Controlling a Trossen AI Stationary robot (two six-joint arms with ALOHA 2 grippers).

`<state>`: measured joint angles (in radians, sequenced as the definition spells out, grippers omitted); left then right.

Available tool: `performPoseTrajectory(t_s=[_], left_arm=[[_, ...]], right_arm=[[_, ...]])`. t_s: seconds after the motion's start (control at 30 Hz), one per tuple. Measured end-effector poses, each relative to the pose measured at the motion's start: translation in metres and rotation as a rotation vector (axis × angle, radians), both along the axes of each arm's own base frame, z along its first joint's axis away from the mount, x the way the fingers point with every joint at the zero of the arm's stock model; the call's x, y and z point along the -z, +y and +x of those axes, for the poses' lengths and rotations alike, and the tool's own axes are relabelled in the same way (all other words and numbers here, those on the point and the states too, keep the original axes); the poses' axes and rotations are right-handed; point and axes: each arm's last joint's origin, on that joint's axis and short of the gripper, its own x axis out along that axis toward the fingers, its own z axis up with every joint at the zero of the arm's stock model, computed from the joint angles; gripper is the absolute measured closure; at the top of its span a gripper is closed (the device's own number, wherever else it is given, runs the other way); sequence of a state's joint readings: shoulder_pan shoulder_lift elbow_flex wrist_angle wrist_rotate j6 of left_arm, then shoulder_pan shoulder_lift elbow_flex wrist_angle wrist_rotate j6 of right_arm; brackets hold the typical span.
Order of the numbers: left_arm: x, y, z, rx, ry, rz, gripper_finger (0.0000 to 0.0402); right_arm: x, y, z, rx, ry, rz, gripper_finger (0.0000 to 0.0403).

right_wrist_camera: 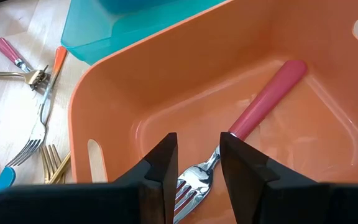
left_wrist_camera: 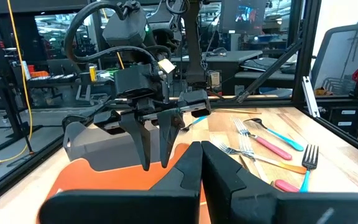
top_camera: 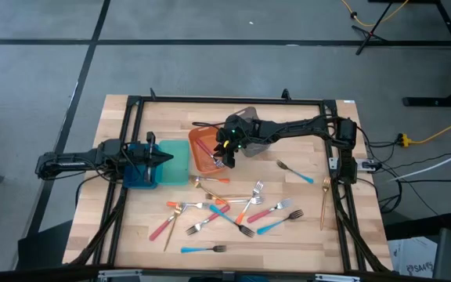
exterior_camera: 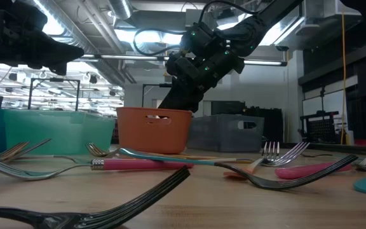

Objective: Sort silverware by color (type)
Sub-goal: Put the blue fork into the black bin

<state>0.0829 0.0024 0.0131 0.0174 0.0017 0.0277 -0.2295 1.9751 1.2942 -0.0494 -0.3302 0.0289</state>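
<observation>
A pink-handled fork (right_wrist_camera: 253,118) lies on the floor of the orange bin (right_wrist_camera: 104,106), its tines between the fingers of the right pincer (right_wrist_camera: 197,168). Those fingers stand slightly apart, and the fork seems to lie loose rather than gripped, though the tines are partly hidden. In the high view the right arm reaches from the right edge of the bench (top_camera: 131,235) toward the frame's centre, its wrist bent down so the right pincer (top_camera: 224,157) dips into the orange bin (top_camera: 200,149). The grey bin (top_camera: 245,117) sits just to the right of it, the teal bin (top_camera: 177,163) touching on the left. The left pincer (top_camera: 167,157) hangs level over the teal bin at centre left, fingers closed and empty. The rest of the silverware (top_camera: 233,210) lies scattered across the lower middle of the frame, with one blue-handled fork (top_camera: 294,172) and a gold utensil (top_camera: 324,202) near the right rail; the bench's lower left corner is bare wood.
</observation>
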Motion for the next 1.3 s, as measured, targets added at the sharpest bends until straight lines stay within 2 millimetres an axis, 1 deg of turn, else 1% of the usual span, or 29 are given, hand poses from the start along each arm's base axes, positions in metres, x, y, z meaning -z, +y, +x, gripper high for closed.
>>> performPoseTrajectory(t_s=[0.37,0.5,0.63,0.73,0.83,0.97,1.13,1.3], left_arm=[[0.0,0.0,0.0,0.0,0.002,0.001,0.04],[0.0,0.0,0.0,0.0,0.002,0.001,0.04],[0.001,0.0,0.0,0.0,0.006,0.001,0.04],[0.002,0.0,0.0,-0.001,0.017,0.0,0.04],[0.002,0.0,0.0,-0.002,0.018,0.0,0.04],[0.002,0.0,0.0,-0.002,0.019,0.0,0.04],[0.002,0.0,0.0,-0.002,0.02,0.0,0.04],[0.002,0.0,0.0,-0.002,0.023,0.0,0.04]], right_arm=[[0.0,0.0,0.0,-0.002,0.0,0.001,0.0294],[-0.008,-0.001,0.004,-0.003,-0.016,-0.003,0.0294],[-0.024,-0.002,0.009,-0.017,0.005,-0.013,0.0294],[-0.04,-0.003,0.011,-0.044,0.052,-0.031,0.0294],[-0.057,-0.002,0.011,-0.071,0.119,-0.039,0.0294],[-0.081,-0.001,0.007,-0.101,0.164,-0.053,0.0294],[-0.11,0.002,-0.01,-0.088,0.184,-0.057,0.0294],[-0.14,0.008,-0.037,-0.05,0.213,-0.056,0.0294]])
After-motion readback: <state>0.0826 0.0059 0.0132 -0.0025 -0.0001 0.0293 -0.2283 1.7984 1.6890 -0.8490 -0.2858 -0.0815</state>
